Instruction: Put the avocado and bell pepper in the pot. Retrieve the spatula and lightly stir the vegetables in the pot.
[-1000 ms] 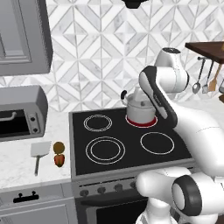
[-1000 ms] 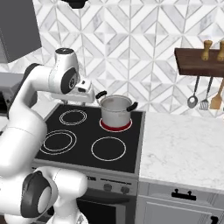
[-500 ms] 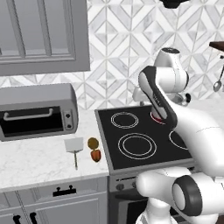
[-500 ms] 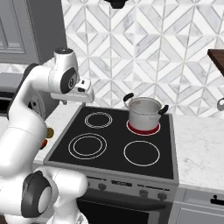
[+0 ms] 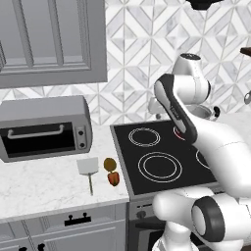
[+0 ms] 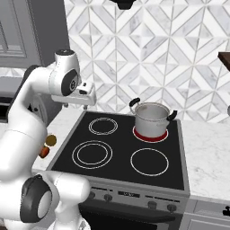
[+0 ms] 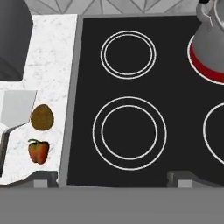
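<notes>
The base has driven left since the earlier frames, so the whole view has shifted; the food itself has not moved. The end effector (image 7: 112,177) hangs over the stove's front edge, jaws spread wide and holding nothing. The avocado (image 7: 42,117) and pepper (image 7: 38,151) lie on the tabletop (image 7: 48,52) off to its left, just beside each other, the avocado next to the spatula (image 7: 16,109) blade. The pot (image 6: 152,119) sits on the red ring, well apart to its far right. Judged from this, no step is done: both vegetables remain to be loaded, then the spatula fetched and the pot stirred.
</notes>
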Robot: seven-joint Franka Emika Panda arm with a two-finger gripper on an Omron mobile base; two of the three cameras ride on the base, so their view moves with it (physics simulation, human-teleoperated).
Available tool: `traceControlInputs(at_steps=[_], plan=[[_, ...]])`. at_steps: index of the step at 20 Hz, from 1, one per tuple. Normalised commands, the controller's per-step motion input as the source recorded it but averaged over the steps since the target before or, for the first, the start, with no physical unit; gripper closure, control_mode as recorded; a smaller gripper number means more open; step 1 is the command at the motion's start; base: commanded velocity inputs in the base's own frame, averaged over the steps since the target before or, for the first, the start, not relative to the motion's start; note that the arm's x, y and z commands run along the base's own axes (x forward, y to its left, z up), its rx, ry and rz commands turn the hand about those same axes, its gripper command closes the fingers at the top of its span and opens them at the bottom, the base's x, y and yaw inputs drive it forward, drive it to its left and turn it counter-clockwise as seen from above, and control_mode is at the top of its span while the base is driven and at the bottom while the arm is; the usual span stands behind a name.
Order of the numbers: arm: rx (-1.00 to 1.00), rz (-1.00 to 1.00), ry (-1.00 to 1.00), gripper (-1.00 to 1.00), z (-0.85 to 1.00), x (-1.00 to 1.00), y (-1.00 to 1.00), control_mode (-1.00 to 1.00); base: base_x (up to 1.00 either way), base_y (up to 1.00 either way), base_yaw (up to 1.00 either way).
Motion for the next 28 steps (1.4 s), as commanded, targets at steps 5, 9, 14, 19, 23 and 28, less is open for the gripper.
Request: traceControlInputs(at_steps=[5, 9, 14, 19, 23, 28], plan=[[0.00, 0.00, 0.06, -1.00, -0.35, -0.02, 0.55, -1.00, 0.00, 0.00, 0.00], [0.00, 0.00, 0.17, -1.00, -0.74, 0.00, 0.82, -1.00, 0.00, 0.00, 0.00], [0.00, 0.00, 0.16, -1.00, -0.92, 0.00, 0.69, -1.00, 0.00, 0.00, 0.00], [0.00, 0.00, 0.07, -1.00, -0.70, 0.00, 0.62, -1.00, 0.00, 0.00, 0.00], [0.00, 0.00, 0.02, -1.00, -0.67, 0.00, 0.56, -1.00, 0.00, 0.00, 0.00], [0.00, 0.00, 0.00, -1.00, -0.65, 0.00, 0.42, -1.00, 0.00, 0.00, 0.00]])
